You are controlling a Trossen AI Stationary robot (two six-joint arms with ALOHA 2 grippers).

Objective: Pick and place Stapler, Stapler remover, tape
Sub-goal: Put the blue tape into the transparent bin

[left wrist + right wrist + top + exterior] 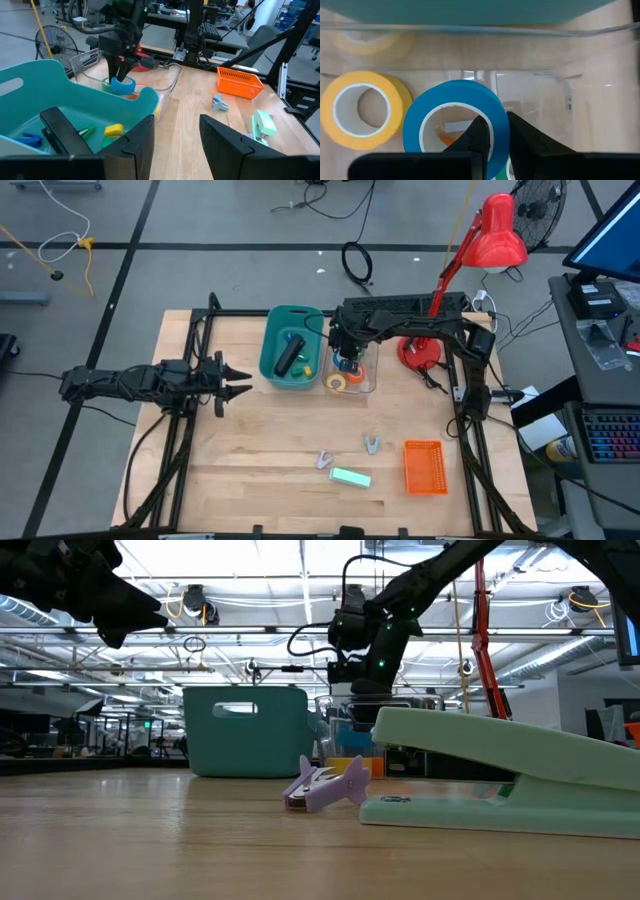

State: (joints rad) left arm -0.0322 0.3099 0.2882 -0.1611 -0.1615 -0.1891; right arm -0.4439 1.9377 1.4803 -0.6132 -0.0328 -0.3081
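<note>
1. Right gripper [495, 131] hangs over the clear tray [368, 380]; fingers pinched on the blue tape roll's [456, 117] wall.
2. Yellow tape roll [362, 108] lies in the clear tray, just beside the blue one.
3. Black stapler [289, 355] lies in the teal bin [272, 370], which touches the clear tray.
4. Left gripper [238, 382] waits beside the teal bin, on the side away from the clear tray; fingers parted, holding nothing.

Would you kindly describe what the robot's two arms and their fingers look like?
Both arms are dark, nearly black, built of jointed segments with black cables along them. The left gripper ends in two pointed, tapering fingers; from its wrist view they are broad matte black blocks. The right gripper has matching black fingers, and small green lights glow on its wrist.
</note>
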